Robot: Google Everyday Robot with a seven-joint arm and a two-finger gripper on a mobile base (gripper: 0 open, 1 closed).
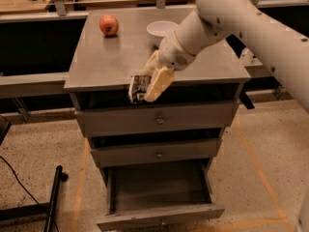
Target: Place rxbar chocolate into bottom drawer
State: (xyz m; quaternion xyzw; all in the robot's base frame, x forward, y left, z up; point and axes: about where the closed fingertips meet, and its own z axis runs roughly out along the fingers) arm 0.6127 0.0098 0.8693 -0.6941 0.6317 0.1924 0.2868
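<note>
My gripper (147, 87) is at the front edge of the grey cabinet top (106, 57), shut on the rxbar chocolate (138, 88), a small black-wrapped bar with a white label. The bar hangs just past the edge, in front of the gap above the top drawer. The bottom drawer (159, 216) is pulled open below, its inside bare as far as I see. The white arm reaches in from the upper right.
A red apple (109, 25) sits at the back left of the cabinet top and a white bowl (161, 28) at the back middle. The top drawer (159, 120) and middle drawer (157, 153) are shut. A black stand leg (53, 199) lies on the floor at the left.
</note>
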